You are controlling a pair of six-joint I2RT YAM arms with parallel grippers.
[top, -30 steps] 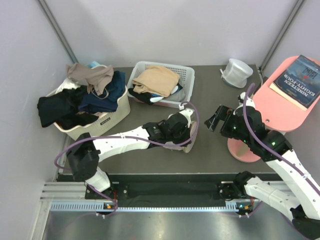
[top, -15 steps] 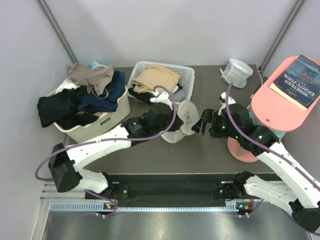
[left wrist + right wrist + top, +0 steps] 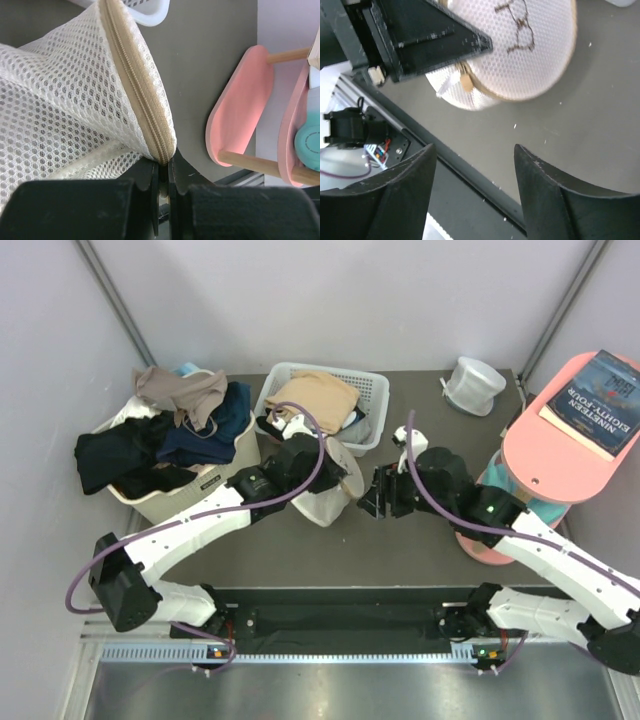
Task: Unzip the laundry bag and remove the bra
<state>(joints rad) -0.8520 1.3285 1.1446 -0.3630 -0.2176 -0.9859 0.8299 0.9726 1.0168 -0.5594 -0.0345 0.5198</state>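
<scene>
The laundry bag (image 3: pixel 333 496), a pale beige mesh pouch with a round stiff base, is held off the table at mid-table. My left gripper (image 3: pixel 312 483) is shut on its edge. In the left wrist view the beige zipper (image 3: pixel 142 102) runs down the mesh into the closed jaws of my left gripper (image 3: pixel 163 167). My right gripper (image 3: pixel 377 496) is open and empty, just right of the bag and facing it. In the right wrist view the bag's round base (image 3: pixel 520 47) sits ahead of my right gripper (image 3: pixel 475 150), with a small beige tab (image 3: pixel 466 81) at its rim. The bra is hidden.
A whiter round pouch (image 3: pixel 473 385) sits at the back right. A white basket (image 3: pixel 370 395) and a beige bin (image 3: pixel 232 465), both holding clothes, stand at the back left. A pink stool (image 3: pixel 560 445) with a book (image 3: pixel 598 402) stands on the right; it also shows in the left wrist view (image 3: pixel 240 107).
My left gripper lifted the bag off the table and carried it left and back. My right gripper moved left toward the bag, still open.
</scene>
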